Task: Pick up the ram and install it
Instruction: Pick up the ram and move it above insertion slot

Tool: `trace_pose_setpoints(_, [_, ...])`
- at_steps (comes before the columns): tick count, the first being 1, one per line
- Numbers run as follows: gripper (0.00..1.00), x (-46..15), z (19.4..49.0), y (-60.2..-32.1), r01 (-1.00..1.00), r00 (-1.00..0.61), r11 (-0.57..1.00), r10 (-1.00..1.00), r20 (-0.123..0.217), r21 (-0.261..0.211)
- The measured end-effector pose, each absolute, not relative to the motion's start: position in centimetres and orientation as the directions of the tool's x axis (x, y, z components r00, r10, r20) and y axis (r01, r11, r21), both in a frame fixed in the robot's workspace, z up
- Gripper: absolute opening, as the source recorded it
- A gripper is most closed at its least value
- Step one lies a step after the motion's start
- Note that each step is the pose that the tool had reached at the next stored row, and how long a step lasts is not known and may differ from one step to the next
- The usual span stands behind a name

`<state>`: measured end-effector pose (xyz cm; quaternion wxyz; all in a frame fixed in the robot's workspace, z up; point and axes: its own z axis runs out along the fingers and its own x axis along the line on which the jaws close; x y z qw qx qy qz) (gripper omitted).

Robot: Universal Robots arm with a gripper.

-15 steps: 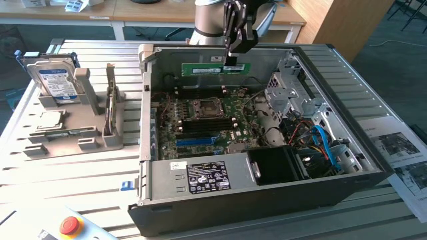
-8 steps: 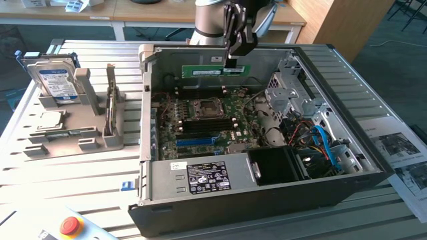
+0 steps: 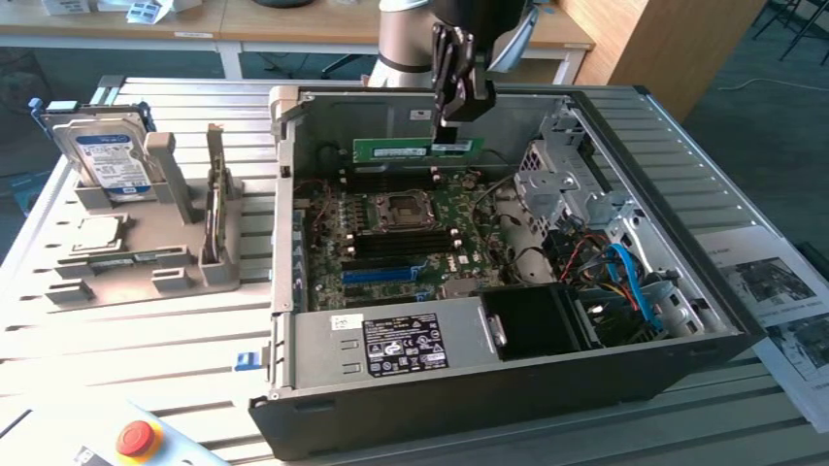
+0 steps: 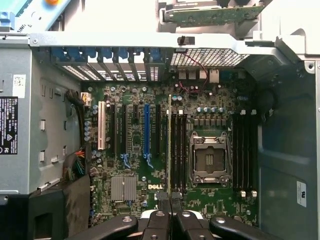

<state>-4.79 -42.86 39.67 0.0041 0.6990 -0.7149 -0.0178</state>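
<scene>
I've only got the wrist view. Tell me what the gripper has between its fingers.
Observer: In the exterior view the gripper is shut on the ram, a green stick held level.
Operator: Give me its height over the board.
Observer: It hangs above the motherboard and is not seated in any slot.
Operator: Say where along the stick the grip sits.
Observer: Near one end. Most of the ram sticks out toward the exterior view's left.
</scene>
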Motion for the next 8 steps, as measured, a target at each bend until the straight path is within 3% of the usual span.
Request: trace_pose_setpoints(8, [0.11, -4.78, 39.57, -42.16, -0.999, -0.023, 0.022, -1.000, -0.019, 0.031])
